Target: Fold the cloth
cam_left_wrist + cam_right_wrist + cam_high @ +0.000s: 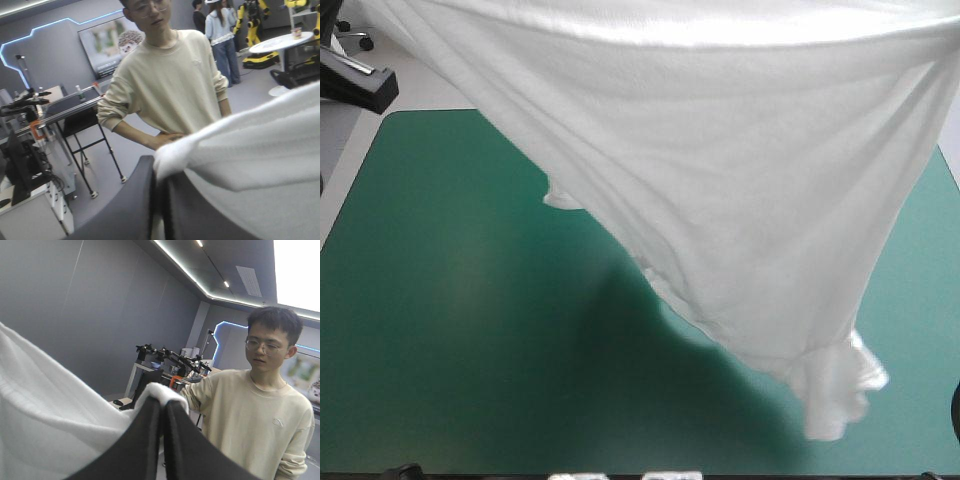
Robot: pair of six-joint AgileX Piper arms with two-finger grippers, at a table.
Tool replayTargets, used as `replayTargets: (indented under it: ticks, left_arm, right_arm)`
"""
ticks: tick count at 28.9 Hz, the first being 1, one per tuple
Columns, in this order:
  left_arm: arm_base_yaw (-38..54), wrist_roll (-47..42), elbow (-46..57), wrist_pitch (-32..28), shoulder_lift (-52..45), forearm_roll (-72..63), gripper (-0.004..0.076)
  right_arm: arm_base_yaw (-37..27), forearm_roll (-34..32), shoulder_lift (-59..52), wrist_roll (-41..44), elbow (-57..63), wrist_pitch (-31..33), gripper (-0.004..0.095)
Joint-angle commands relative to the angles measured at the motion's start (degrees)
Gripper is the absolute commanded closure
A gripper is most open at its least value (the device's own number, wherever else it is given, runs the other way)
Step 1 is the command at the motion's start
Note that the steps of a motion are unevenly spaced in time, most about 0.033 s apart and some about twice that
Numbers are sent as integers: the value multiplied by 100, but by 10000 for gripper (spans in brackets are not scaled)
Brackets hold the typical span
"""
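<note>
left hand, right hand: broad black curved fins

The table is seen from above in the high view, its top laid with a teal-green cover that is rounded at the far left corner. A pale margin is left bare beyond the cover's far and left edges. A broad dark shadow is cast on the cover from the middle toward the near right. The far and right parts are hidden behind the hanging T-shirt; whether its lowest corner touches the cover cannot be told.
</note>
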Motion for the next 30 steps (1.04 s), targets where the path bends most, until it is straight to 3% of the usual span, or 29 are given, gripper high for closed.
replayTargets:
  ticks: [1,8,12,15,19,21,24,26,30]
  left_arm:
    - [-20,16,-81,-299,-140,-322,733]
    - [-20,-128,250,66,-129,-564,733]
    - [-20,-146,819,40,-85,-279,733]
    - [-20,-518,1392,-253,46,512,733]
    - [-1,-1555,2175,-1234,351,2311,733]
    - [180,-2285,2491,-2074,560,3138,733]
    - [766,-3174,2552,-3548,839,3353,733]
    - [1597,-4115,2334,-4666,1119,3182,733]
    - [2322,-4298,1924,-5498,1343,2814,733]
  right_arm:
    - [-28,-337,-86,70,-95,-258,900]
    - [-28,-599,29,428,256,555,901]
    - [-28,-599,207,460,851,388,901]
    - [-28,-599,485,460,1324,-90,905]
    - [-28,-741,1165,460,1627,-1065,908]
    - [-28,-912,1611,460,1582,-1798,908]
    - [-41,-1072,2170,460,1261,-2684,908]
    - [-41,-1082,2612,460,546,-2948,908]
    - [-41,-1272,2978,446,-378,-2953,908]
